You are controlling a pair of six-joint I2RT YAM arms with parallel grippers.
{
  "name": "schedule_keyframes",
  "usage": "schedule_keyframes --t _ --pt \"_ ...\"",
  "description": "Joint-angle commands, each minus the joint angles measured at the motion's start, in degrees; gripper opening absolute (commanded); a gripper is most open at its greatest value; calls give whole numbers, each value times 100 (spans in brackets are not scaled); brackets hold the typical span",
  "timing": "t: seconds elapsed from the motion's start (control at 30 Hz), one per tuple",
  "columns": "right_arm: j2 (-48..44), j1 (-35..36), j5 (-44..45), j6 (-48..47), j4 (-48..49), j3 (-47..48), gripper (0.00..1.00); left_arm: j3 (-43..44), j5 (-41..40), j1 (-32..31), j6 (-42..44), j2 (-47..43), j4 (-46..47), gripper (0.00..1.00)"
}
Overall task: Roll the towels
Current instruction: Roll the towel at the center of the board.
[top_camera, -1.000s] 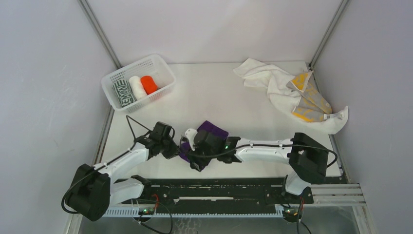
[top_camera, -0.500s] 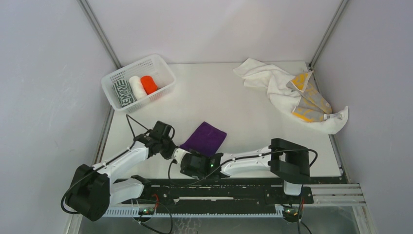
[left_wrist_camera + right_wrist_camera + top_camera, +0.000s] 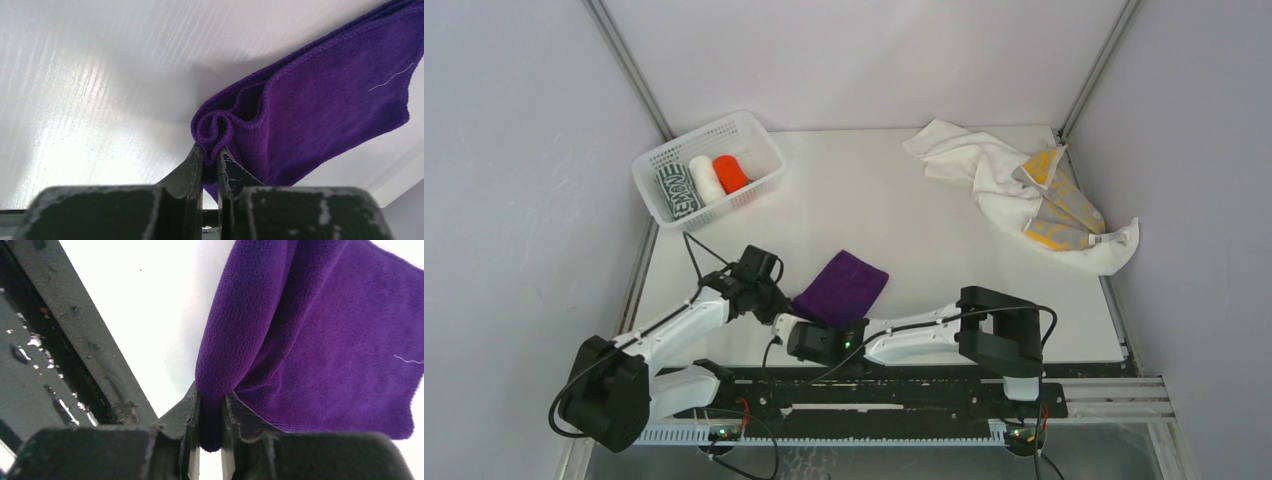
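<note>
We see the purple towel [image 3: 844, 284] lying on the table [image 3: 944, 220], lower centre of the overhead frame; our left fingers [image 3: 189, 170] and right fingers [image 3: 186, 412] each pinch its near edge.

I work on a white table [image 3: 874, 190], boxed by pale lilac walls [image 3: 514, 150] with grey metal corner posts [image 3: 629, 68], evenly lit.

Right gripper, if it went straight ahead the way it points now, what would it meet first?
The folded purple cloth towel: the right gripper is shut on its near edge, so it would push into that towel, probably bunching it.
</note>
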Motion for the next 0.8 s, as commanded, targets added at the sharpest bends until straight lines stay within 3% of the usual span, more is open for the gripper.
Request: schedule_keyframes --t 0.0,0.07,0.17,0.33,0.57,0.77 --pt "-436 -482 -1444 260 74 -83 8 412 -229 -13 100 -146 -72 17" --pt "-576 -797 -2489 414 212 -185 4 432 -288 2 78 -319 -120 34" --pt "-726 -1330 -3768 700 563 -404 0 396 -374 28 14 -626 -188 49" --pt "-728 -2124 -5570 1434 1619 -975 0 174 -433 92 -138 -1217 -235 66" --pt "-251 -3006 -7251 3189 3991 -1896 0 -286 -14 93 -266 -1708 30 75" --pt "566 -3560 -7920 5329 6707 -2563 0 -698 343 75 -495 -1747 608 76"
